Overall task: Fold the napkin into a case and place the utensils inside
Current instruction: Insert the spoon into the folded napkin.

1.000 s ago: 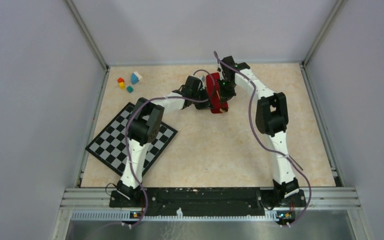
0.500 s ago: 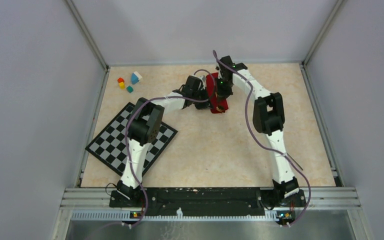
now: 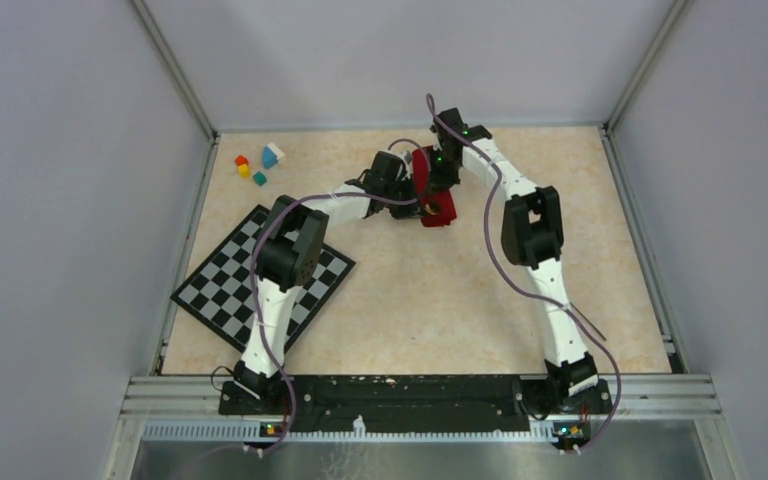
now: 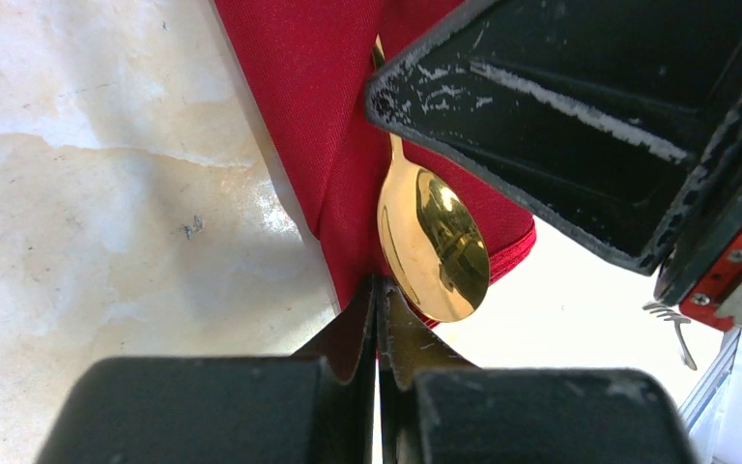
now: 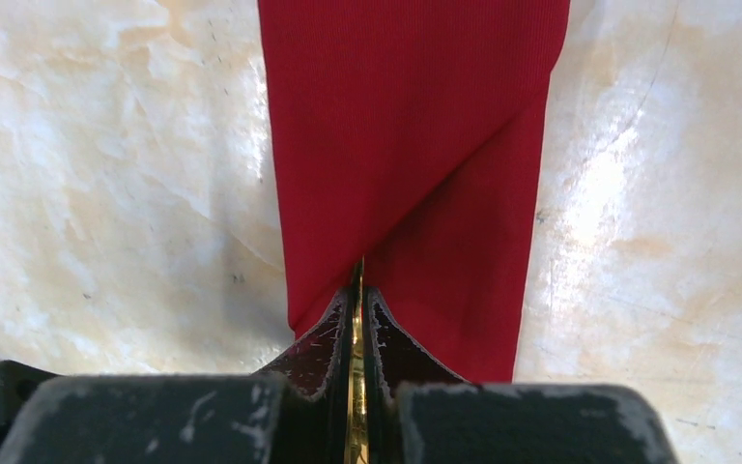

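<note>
From above, the two arms meet over the far middle of the pale stone-patterned worktop (image 3: 410,300). The red case (image 3: 443,209) lies there as a narrow folded strip that runs away from the arm bases. The left claw (image 3: 418,202) comes in at its near end from the left, and the right claw (image 3: 438,178) sits over it from the right. A glint of gold from the spoon (image 3: 428,207) shows at the near end of the cloth. A checkerboard mat (image 3: 222,285) lies well apart at the left, under the left arm. A few coloured blocks (image 3: 258,165) sit in the far left corner.

In the left wrist view, the left claw (image 4: 378,300) is fully closed, its tips pressed together right at the edge of the case (image 4: 319,116). Whether a fold of cloth is nipped between them cannot be told. The spoon's round gold bowl (image 4: 435,242) lies face up on the red cloth just beyond those tips. Its thin handle runs up under the black body of the right claw.

In the right wrist view, the right claw (image 5: 356,309) is clamped on the spoon's thin gold handle (image 5: 356,387), which shows as a bright line between the two fingers. Ahead of it the case (image 5: 396,126) stretches away flat on the worktop, with a diagonal fold crossing it. The handle's tip meets the cloth where that fold ends.
</note>
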You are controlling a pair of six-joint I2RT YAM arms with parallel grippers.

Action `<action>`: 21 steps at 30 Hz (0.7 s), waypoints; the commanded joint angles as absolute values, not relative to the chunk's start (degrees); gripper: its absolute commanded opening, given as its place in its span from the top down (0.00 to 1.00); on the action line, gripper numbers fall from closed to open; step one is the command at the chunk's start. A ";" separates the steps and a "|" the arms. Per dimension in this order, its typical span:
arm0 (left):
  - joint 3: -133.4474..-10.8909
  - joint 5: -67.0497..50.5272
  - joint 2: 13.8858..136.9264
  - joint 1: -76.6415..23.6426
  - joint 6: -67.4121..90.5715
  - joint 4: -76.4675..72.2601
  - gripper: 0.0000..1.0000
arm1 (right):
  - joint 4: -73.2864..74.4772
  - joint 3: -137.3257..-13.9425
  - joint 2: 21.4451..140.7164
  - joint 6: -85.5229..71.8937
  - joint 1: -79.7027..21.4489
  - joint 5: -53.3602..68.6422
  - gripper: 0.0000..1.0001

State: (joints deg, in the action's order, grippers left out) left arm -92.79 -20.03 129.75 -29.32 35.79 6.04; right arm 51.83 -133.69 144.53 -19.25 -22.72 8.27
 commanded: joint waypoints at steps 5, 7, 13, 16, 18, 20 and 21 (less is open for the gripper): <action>-91.61 -17.14 130.61 -29.43 33.53 10.03 1.00 | 48.75 -137.33 146.61 -20.39 -23.44 8.16 1.00; -91.58 -17.16 130.69 -29.40 33.53 9.96 1.00 | 48.64 -137.14 146.95 -20.30 -23.47 8.40 1.00; -91.76 -16.96 130.51 -29.42 33.40 10.08 1.00 | 49.13 -136.69 146.78 -19.25 -23.44 8.98 0.90; -91.41 -17.02 129.85 -29.44 33.78 9.93 0.95 | 50.60 -137.12 145.40 -19.67 -23.47 9.67 0.79; -90.43 -16.72 128.93 -29.39 34.19 9.12 0.90 | 51.55 -136.50 143.30 -19.85 -23.49 9.72 0.71; -88.86 -17.16 127.73 -29.31 34.42 7.74 0.85 | 51.47 -134.03 138.80 -19.62 -23.55 9.38 0.65; -88.18 -17.37 127.18 -29.35 34.57 7.06 0.83 | 51.10 -132.02 136.55 -19.58 -23.51 8.51 0.63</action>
State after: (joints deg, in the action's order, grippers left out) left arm -91.83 -19.88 129.32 -29.34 35.86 5.08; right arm 49.80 -134.28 145.53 -19.79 -22.79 9.80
